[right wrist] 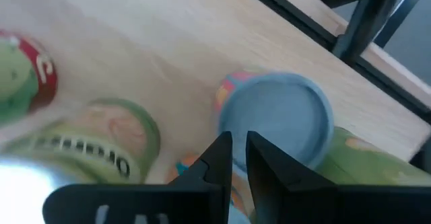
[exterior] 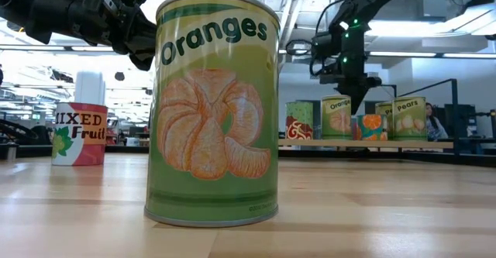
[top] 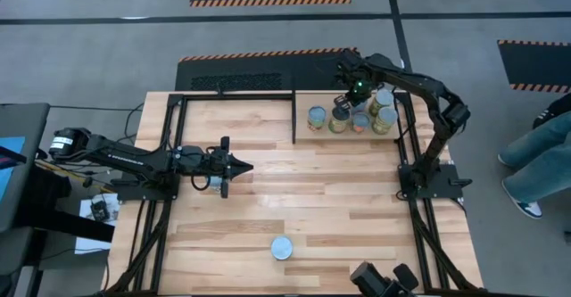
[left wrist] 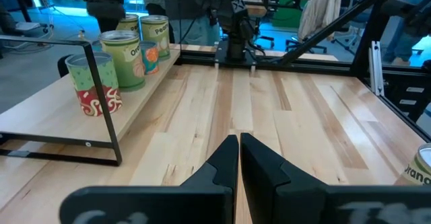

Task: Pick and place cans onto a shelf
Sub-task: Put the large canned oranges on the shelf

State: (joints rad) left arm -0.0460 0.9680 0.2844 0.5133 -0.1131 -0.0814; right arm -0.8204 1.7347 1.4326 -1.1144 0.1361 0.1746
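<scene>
We are hovering our right gripper (top: 356, 90), fingers nearly together and empty, over the cans (top: 339, 119) lined up on the far-right shelf (top: 308, 101). Our left gripper (top: 239, 166) is idling closed mid-table, since one can (top: 282, 247) is waiting near the front edge.

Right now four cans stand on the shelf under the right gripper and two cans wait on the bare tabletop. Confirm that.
Not quite: the high view does show two cans on the bare tabletop. But more than four cans stand on the shelf under the right gripper.

Two black jointed arms, the right arm (top: 419, 87) showing a green light, each hand with two wedge-shaped fingers (left wrist: 222, 167)
</scene>
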